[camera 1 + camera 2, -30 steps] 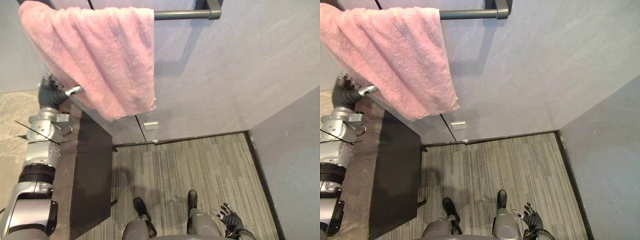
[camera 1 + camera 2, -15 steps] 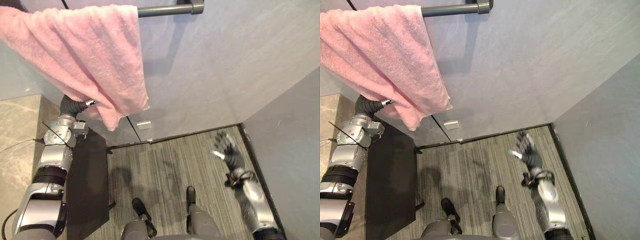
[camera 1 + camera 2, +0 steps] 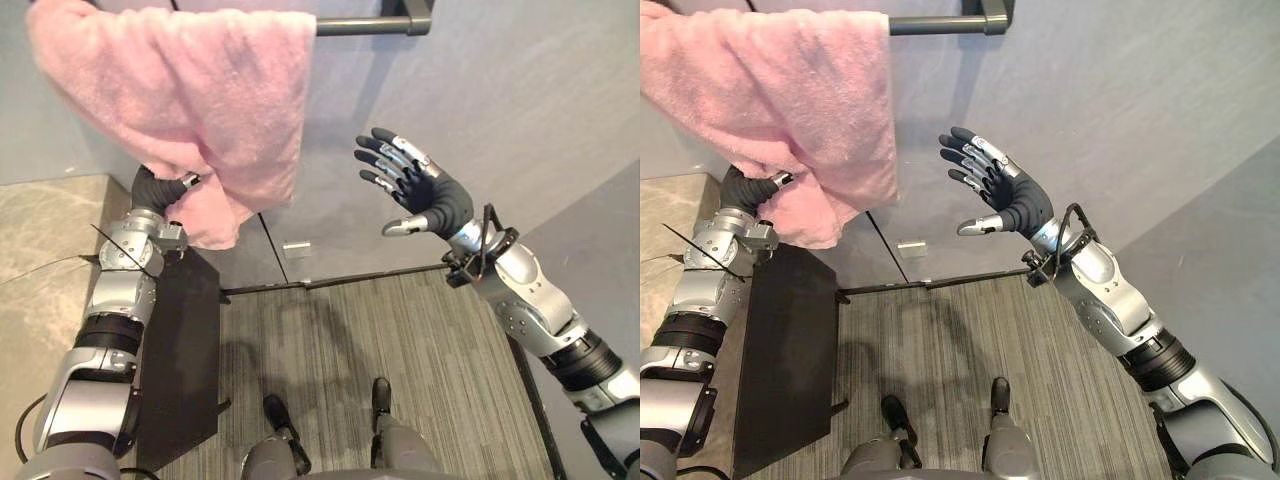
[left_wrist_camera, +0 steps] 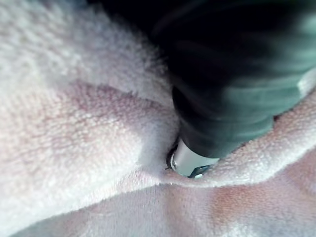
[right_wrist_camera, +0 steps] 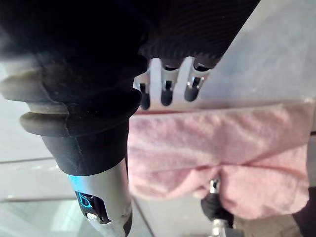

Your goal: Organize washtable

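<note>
Pink terry towel [image 3: 190, 100] hangs draped over a dark grey metal rail [image 3: 365, 25] fixed high on the grey wall [image 3: 520, 100]. The cloth falls in a broad sheet. Its lower corner is bunched into a loose fold.

Left hand [image 3: 160, 188] is pushed up into that bunched fold from below, with only its dark ribbed cover and a silver fingertip showing. In the left wrist view, pink pile presses in close all round the cover. This hand is closed on the cloth.

Right hand [image 3: 425, 195] is raised in front of the wall, just beside the towel's free right edge and apart from it. Its fingers are spread and straight, the thumb is out, and it holds nothing.

Beige stone-patterned worktop [image 3: 40, 240] sits at the lower left, below the towel. A black cabinet side panel [image 3: 185, 350] drops from its edge to the grey striped carpet floor [image 3: 400, 330].
</note>
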### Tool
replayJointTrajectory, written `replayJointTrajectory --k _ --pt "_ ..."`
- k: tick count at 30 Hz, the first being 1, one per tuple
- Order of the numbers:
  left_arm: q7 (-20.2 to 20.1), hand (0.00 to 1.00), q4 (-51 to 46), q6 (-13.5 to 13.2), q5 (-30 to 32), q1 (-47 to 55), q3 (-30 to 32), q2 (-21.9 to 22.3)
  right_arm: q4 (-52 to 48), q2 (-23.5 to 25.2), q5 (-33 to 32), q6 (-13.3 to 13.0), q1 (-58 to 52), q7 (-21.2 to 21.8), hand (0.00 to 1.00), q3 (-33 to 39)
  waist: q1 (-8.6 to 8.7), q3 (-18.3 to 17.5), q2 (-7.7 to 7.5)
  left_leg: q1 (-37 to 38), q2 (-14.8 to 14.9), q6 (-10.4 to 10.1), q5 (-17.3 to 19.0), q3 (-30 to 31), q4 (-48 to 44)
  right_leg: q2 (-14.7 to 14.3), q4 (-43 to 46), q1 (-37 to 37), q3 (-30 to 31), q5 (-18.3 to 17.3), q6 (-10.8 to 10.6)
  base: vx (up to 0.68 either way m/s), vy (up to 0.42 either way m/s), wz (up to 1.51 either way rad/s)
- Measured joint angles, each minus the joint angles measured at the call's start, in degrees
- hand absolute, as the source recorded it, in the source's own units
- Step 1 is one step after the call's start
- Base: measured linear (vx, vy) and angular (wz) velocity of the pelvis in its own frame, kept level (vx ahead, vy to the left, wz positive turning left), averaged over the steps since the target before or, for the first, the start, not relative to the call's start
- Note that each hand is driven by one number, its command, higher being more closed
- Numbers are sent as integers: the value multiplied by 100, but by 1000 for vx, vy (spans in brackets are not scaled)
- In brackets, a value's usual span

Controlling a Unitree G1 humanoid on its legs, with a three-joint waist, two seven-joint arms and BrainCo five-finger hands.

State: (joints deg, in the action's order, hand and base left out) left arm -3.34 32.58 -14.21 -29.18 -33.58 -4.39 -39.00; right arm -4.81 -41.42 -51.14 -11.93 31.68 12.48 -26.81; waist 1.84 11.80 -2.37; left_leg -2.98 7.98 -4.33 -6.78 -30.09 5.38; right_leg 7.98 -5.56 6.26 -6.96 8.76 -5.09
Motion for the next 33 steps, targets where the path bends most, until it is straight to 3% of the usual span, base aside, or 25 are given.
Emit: replayJointTrajectory --k 9,20,30,33 --pt "3 100 -84 0 -184 -28 -373 0 2312 462 -497 425 1526 -292 0 -984 -130 -156 13 -125 14 33 -158 213 44 -9 -2 4 -178 47 46 -49 -17 11" --pt "-4 100 -110 5 -290 -364 -670 136 4587 1739 -432 582 3297 -940 0 -953 -303 -195 74 -352 20 61 -321 422 47 -15 -5 103 -378 141 73 -19 -8 10" --pt "10 100 -83 31 -294 -742 -730 543 6061 2948 -112 618 4146 -1426 0 178 -389 -189 134 -538 54 81 -425 570 47 -48 -4 217 -541 211 155 1 -14 5" --pt "109 100 -71 29 -293 -1028 -730 752 6414 3498 -104 609 4379 -1600 0 604 -419 -169 228 -616 94 52 -458 656 48 -80 -5 235 -644 209 162 0 -23 12"
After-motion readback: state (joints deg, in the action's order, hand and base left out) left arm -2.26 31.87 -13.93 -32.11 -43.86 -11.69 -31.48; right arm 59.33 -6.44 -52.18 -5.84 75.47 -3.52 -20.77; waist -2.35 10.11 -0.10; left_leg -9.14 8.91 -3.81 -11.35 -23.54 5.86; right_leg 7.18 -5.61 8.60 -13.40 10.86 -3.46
